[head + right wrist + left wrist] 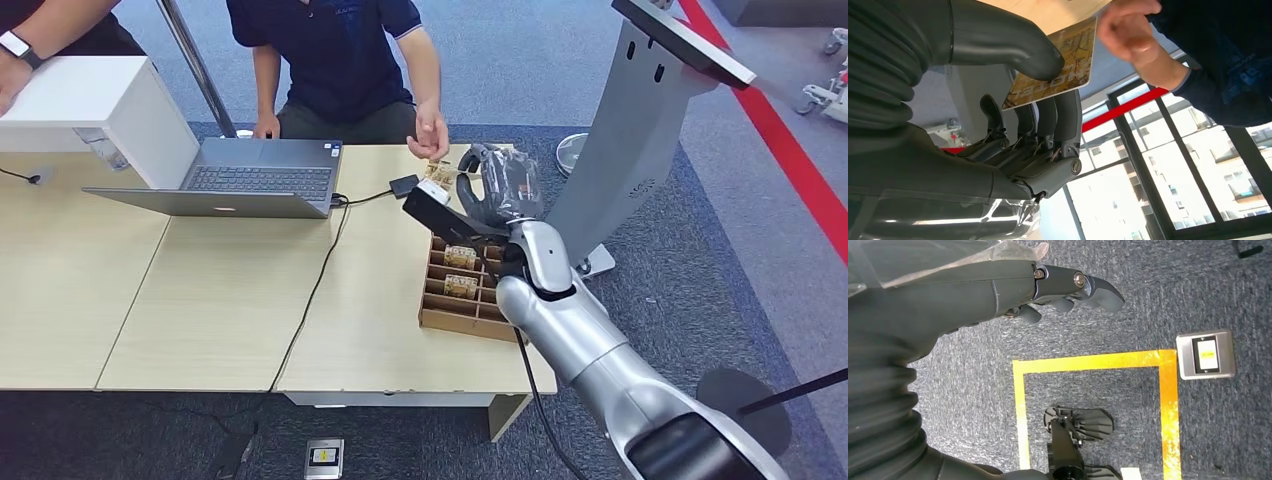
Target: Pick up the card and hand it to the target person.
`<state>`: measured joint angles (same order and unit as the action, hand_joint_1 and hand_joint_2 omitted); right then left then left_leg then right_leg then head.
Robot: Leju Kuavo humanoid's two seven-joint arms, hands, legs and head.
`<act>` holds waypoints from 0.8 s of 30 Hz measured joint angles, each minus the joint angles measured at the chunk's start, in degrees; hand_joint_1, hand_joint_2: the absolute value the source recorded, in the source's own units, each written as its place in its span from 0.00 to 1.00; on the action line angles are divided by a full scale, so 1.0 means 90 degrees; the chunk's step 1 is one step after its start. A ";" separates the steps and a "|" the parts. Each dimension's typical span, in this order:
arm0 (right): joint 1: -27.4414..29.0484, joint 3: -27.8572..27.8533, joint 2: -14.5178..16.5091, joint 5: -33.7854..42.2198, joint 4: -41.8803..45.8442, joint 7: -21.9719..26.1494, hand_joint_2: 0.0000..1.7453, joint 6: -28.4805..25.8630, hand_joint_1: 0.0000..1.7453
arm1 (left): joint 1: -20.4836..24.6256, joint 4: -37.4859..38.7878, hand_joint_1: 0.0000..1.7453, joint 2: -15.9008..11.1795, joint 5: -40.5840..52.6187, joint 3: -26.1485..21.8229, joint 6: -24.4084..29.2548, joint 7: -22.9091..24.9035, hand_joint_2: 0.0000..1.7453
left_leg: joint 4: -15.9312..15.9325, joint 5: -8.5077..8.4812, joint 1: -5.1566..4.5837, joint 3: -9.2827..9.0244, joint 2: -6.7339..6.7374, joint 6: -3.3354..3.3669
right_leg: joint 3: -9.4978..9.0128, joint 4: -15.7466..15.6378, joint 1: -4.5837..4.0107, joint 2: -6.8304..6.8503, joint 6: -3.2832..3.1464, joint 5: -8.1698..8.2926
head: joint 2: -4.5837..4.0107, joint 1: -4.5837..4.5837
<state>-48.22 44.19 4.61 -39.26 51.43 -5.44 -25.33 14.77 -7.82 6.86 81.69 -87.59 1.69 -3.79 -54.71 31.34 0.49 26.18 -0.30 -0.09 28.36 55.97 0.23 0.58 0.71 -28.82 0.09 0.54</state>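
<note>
- The right hand (1013, 100) pinched the card (1058, 65) between thumb and fingers, held out over the desk (230, 300) toward the person's hand (432, 135), so probably mid-handoff.
- The card sat just beside that reaching hand; touching or not, couldn't tell.
- The left hand (1063, 290) hung over the floor, fingers loosely apart, holding nothing.

- Card (1058, 67): glossy printed plastic.
- Right hand (1013, 120): smooth matt dark plastic.
- Table (220, 320): pale wood-grain.
- Floor (1158, 305): rough grey carpet.
- Tray (440, 318): brown wood.

"Hotel" on the card (1058, 65)
</note>
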 joint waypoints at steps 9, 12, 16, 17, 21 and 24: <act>-0.0694 0.0172 0.0537 -0.0564 -0.1600 -0.0253 1.00 0.0077 0.73 | 0.0061 0.0002 0.00 0.0096 0.0132 0.0064 -0.0018 0.0121 1.00 | 0.0000 0.0001 0.0000 0.0014 0.0001 0.0001 | 0.0016 -0.0001 0.0000 0.0000 0.0000 0.0000 | 0.0000 0.0001; -0.0833 0.0265 0.0686 -0.0720 -0.1921 -0.0351 1.00 0.0103 0.73 | 0.0060 0.0002 0.00 0.0112 0.0161 0.0095 -0.0019 0.0127 1.00 | 0.0000 0.0001 0.0000 0.0015 0.0001 0.0001 | 0.0017 -0.0001 0.0000 0.0000 0.0000 0.0000 | 0.0000 0.0001; -0.0959 0.0369 0.0832 -0.0845 -0.2234 -0.0430 1.00 0.0182 0.00 | 0.0060 0.0002 0.00 0.0129 0.0177 0.0109 -0.0031 0.0128 1.00 | 0.0000 0.0001 0.0000 0.0015 0.0001 0.0001 | 0.0018 -0.0001 0.0000 0.0000 0.0000 0.0000 | 0.0000 0.0001; -0.0981 0.0396 0.0866 -0.0873 -0.2290 -0.0437 1.00 0.0198 0.00 | 0.0060 0.0002 0.00 0.0132 0.0184 0.0112 -0.0046 0.0124 1.00 | 0.0000 0.0001 0.0000 0.0015 0.0001 0.0001 | 0.0019 -0.0001 0.0000 0.0000 0.0000 0.0000 | 0.0000 0.0001; -0.1091 0.0493 0.0992 -0.0930 -0.2512 -0.0450 1.00 0.0248 0.00 | 0.0058 0.0002 0.00 0.0135 0.0230 0.0135 -0.0127 0.0072 1.00 | -0.0001 0.0001 0.0000 0.0017 0.0001 0.0001 | 0.0021 -0.0001 0.0000 0.0000 0.0000 0.0000 | 0.0000 0.0000; -0.1124 0.0546 0.1041 -0.0929 -0.2615 -0.0433 1.00 0.0252 0.00 | 0.0057 0.0002 0.00 0.0137 0.0232 0.0141 -0.0130 0.0041 1.00 | -0.0001 0.0001 0.0000 0.0019 0.0001 0.0001 | 0.0022 -0.0001 0.0000 0.0000 0.0000 0.0000 | 0.0000 0.0000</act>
